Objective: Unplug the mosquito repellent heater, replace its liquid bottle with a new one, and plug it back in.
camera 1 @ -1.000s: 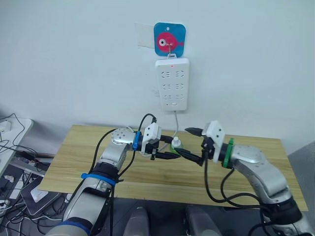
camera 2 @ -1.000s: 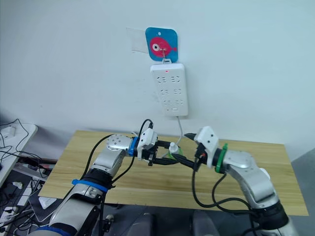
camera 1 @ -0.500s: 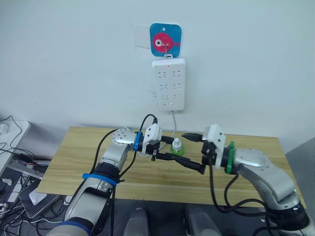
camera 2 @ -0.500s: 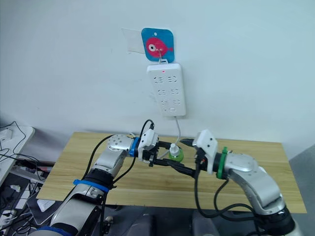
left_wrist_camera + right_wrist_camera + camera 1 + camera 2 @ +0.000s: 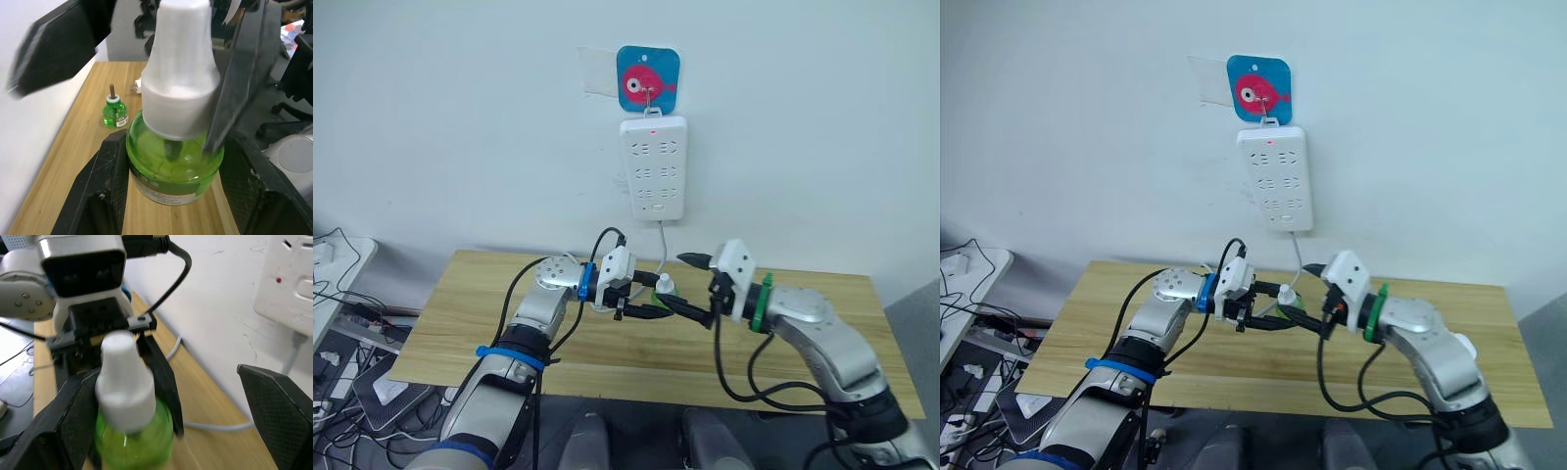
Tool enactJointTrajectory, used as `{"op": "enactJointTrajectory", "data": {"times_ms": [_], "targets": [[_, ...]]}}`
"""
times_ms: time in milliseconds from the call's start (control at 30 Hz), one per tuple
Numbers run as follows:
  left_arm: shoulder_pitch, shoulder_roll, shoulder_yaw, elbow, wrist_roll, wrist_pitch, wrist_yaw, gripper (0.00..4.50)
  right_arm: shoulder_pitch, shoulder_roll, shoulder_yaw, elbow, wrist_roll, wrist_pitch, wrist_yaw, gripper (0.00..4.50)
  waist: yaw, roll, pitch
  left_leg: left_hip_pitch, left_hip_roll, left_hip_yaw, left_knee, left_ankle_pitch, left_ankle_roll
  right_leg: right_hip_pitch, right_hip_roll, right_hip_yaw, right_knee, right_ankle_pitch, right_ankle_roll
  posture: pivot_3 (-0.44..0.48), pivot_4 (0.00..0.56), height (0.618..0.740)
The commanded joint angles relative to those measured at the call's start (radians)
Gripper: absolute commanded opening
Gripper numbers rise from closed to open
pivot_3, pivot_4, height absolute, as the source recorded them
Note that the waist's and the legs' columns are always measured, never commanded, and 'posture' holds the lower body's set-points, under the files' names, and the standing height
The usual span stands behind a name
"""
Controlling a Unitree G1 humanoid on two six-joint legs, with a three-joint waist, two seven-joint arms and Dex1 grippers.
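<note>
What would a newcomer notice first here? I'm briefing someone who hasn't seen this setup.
Most striking is the green liquid bottle with a white cap, held over the wooden table between the left gripper and the right gripper. Above, a white power strip hangs on the wall under a fish sticker. A smaller uncapped green bottle stands on the table.

We see the new liquid bottle [image 5: 173, 161] upright above the wooden table [image 5: 489, 294]: a squat, clear green body with a tall white cap [image 5: 124, 382] still on it. Behind it, the old bottle [image 5: 115, 111] stands upright on the table near the wall, small, green and capless, its dark wick exposed. Just beside it we glimpse a white object, possibly the mosquito repellent heater [image 5: 137, 87], mostly hidden.
</note>
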Motion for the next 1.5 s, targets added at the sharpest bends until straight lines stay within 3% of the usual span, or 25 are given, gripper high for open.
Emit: {"op": "enactJointTrajectory", "data": {"times_ms": [33, 233, 500, 700, 800, 867, 1300, 1433, 1500], "targets": [[-0.002, 0.001, 0.007, -0.030, -0.012, -0.011, -0.014, 2.24, 0.033, -0.070, -0.155, -0.067, 0.084, 0.040, 0.024, 4.49, 0.000, 0.000, 0.000, 0.000, 0.000, 0.000, 0.000, 0.000, 0.000, 0.000, 0.000, 0.000, 0.000, 0.000, 0.000, -0.009, 0.137, 0.740], [-0.026, -0.012, 0.011, -0.010, -0.014, -0.011, -0.014, 2.24, 0.086, -0.183, -0.203, -0.117, 0.170, 0.097, 0.117, 4.49, -0.005, 0.000, 0.000, 0.001, 0.001, 0.000, 0.000, 0.000, 0.000, 0.000, 0.001, 0.000, 0.000, 0.000, 0.000, -0.019, 0.139, 0.740], [-0.021, -0.011, 0.010, -0.018, -0.014, -0.010, -0.019, 2.24, -0.031, -0.022, -0.092, -0.163, 0.226, 0.191, 0.006, 4.49, -0.013, 0.000, 0.000, 0.002, 0.001, 0.001, 0.000, 0.000, 0.000, 0.000, 0.002, 0.002, 0.003, 0.000, 0.000, -0.011, 0.144, 0.740], [-0.022, -0.011, 0.009, -0.019, -0.012, -0.011, -0.017, 2.24, -0.074, 0.016, -0.037, -0.121, 0.194, 0.176, -0.004, 4.49, -0.006, 0.000, 0.000, 0.001, 0.000, 0.001, 0.000, 0.000, 0.000, 0.000, 0.001, 0.001, 0.001, 0.000, 0.000, -0.007, 0.144, 0.740], [-0.019, -0.011, 0.007, -0.022, -0.011, -0.011, -0.017, 2.24, -0.080, 0.011, -0.019, -0.106, 0.177, 0.160, 0.005, 3.93, -0.006, 0.000, 0.000, 0.001, 0.000, 0.001, 0.000, 0.000, 0.000, 0.000, 0.001, 0.001, 0.001, 0.000, 0.000, -0.005, 0.144, 0.740], [-0.016, -0.011, 0.005, -0.028, -0.012, -0.009, -0.018, 2.24, -0.084, 0.005, 0.000, -0.092, 0.152, 0.146, 0.014, 3.29, -0.007, 0.000, 0.000, 0.001, 0.000, 0.001, 0.000, 0.000, 0.000, 0.000, 0.001, 0.001, 0.001, 0.000, 0.000, -0.003, 0.146, 0.740], [-0.005, -0.014, 0.002, -0.041, -0.013, -0.001, -0.017, 2.24, -0.093, 0.018, 0.009, -0.067, 0.123, 0.114, 0.027, 3.29, -0.007, 0.000, 0.000, 0.002, 0.001, 0.001, 0.000, 0.000, 0.000, 0.000, 0.001, 0.001, 0.002, 0.000, 0.000, -0.002, 0.147, 0.740], [-0.004, -0.015, 0.002, -0.045, -0.013, -0.001, -0.015, 2.24, -0.091, 0.015, 0.004, -0.069, 0.122, 0.115, 0.030, 2.39, -0.007, 0.000, 0.000, 0.002, 0.001, 0.001, 0.000, 0.000, 0.000, 0.000, 0.001, 0.001, 0.002, 0.000, 0.000, -0.001, 0.145, 0.740], [-0.004, -0.015, 0.001, -0.045, -0.013, -0.001, -0.016, 2.24, -0.091, 0.015, 0.004, -0.069, 0.123, 0.115, 0.032, 1.64, -0.007, 0.000, 0.000, 0.002, 0.001, 0.001, 0.000, 0.000, 0.000, 0.000, 0.001, 0.001, 0.002, 0.000, 0.000, -0.001, 0.145, 0.740]]}}
